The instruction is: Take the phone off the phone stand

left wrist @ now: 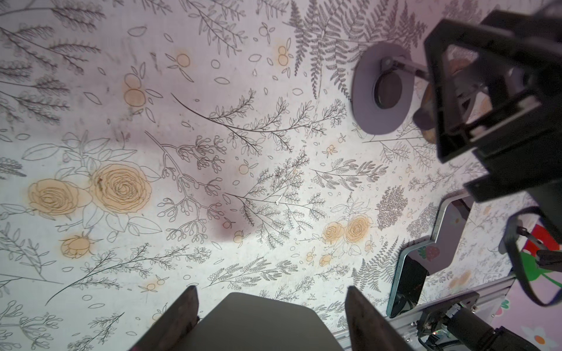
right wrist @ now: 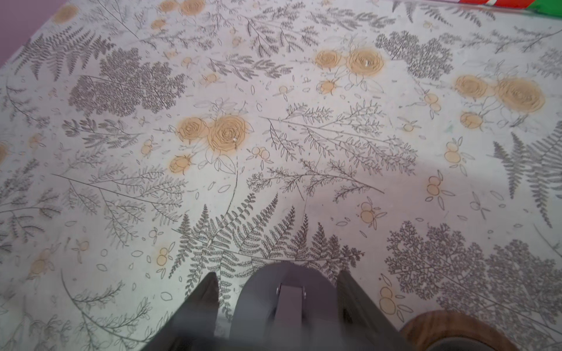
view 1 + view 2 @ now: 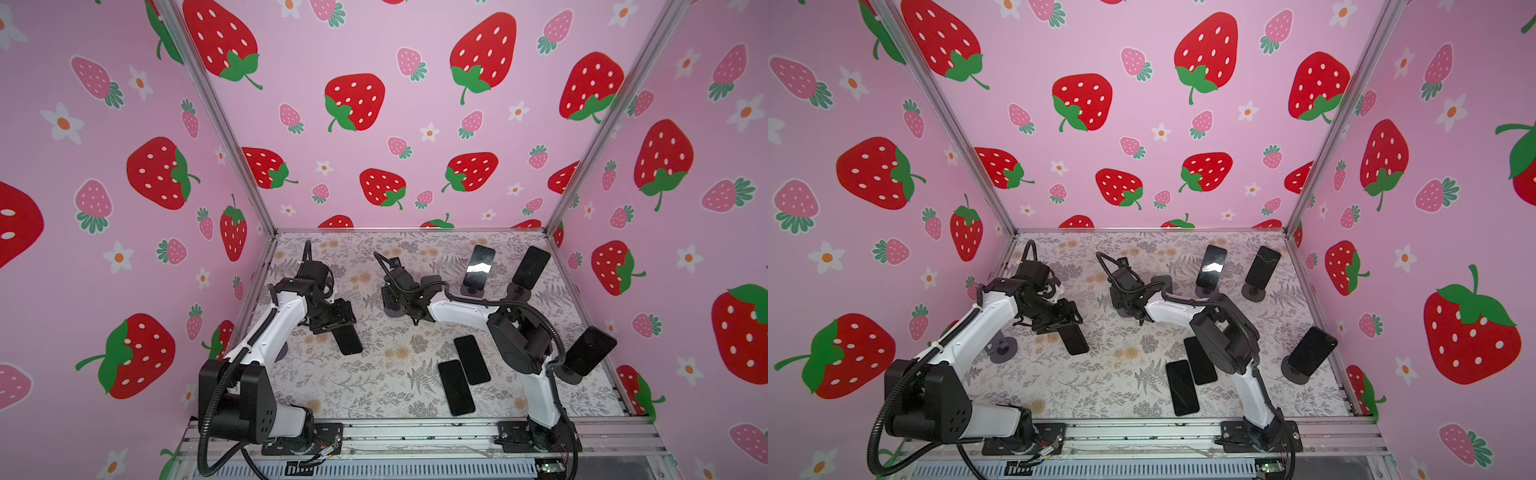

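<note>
A dark phone (image 3: 348, 340) (image 3: 1074, 338) hangs clear of the table, with my left gripper (image 3: 332, 328) shut on its upper end. In the left wrist view the phone (image 1: 258, 322) fills the gap between the two fingers of the left gripper (image 1: 270, 301). The grey phone stand (image 2: 282, 291) has a round base and a hinged arm, and my right gripper (image 2: 276, 282) is open above that base. In both top views the right gripper (image 3: 392, 305) is at mid-table, apart from the phone. The left wrist view shows the stand (image 1: 365, 100) bare, with no phone on it.
Three other phones lean on stands at the back right (image 3: 478, 266) (image 3: 530, 266) and the right edge (image 3: 588, 351). Two phones lie flat (image 3: 471, 359) (image 3: 455, 386) in front of the right arm. An empty stand (image 3: 1003, 349) sits behind the left arm.
</note>
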